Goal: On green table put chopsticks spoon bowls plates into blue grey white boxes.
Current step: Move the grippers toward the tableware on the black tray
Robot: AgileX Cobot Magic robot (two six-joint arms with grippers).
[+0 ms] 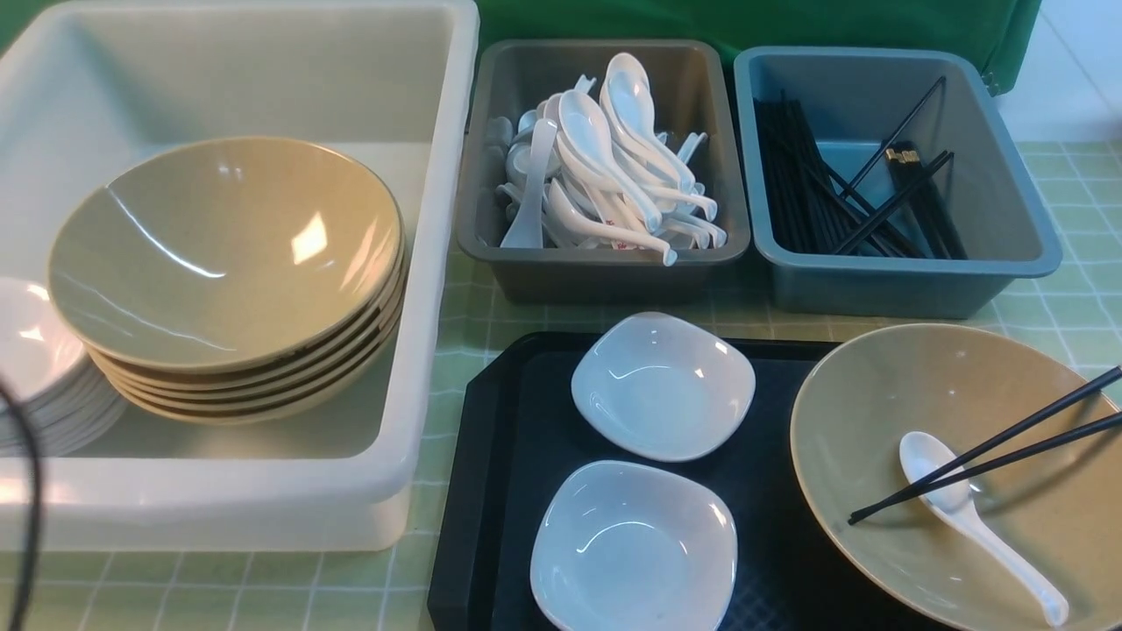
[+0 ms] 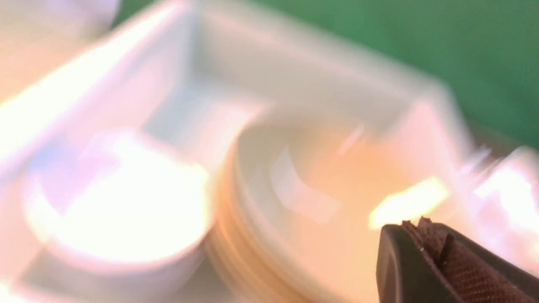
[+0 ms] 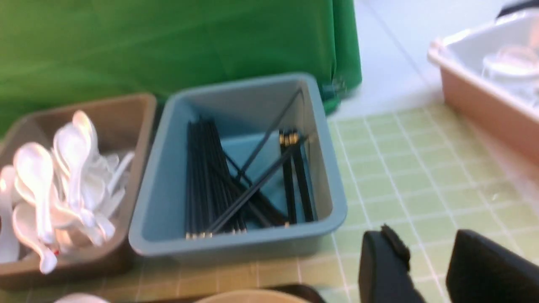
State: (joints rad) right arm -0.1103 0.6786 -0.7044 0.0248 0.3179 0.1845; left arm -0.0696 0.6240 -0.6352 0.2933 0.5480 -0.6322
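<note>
Left gripper (image 2: 414, 224) sits shut and empty by the stacked bowls (image 1: 228, 254) in the white box (image 1: 438, 219); my right gripper (image 3: 425, 240) hangs partly open, holding nothing

I read the bowls (image 1: 219, 254) and plates (image 1: 663, 386) as glossy, glazed; the boxes (image 1: 596, 279) as smooth plastic; the black tray (image 1: 517, 438) as matt, finely textured; the table (image 1: 1074, 315) as cloth; left gripper (image 2: 423, 227) pads (image 2: 467, 263) rough, cross-hatched.

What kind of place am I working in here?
Likely a mock canteen dish-return station: a grey box full of spoons, a blue box of chopsticks, and a black tray of plates on a green table.
</note>
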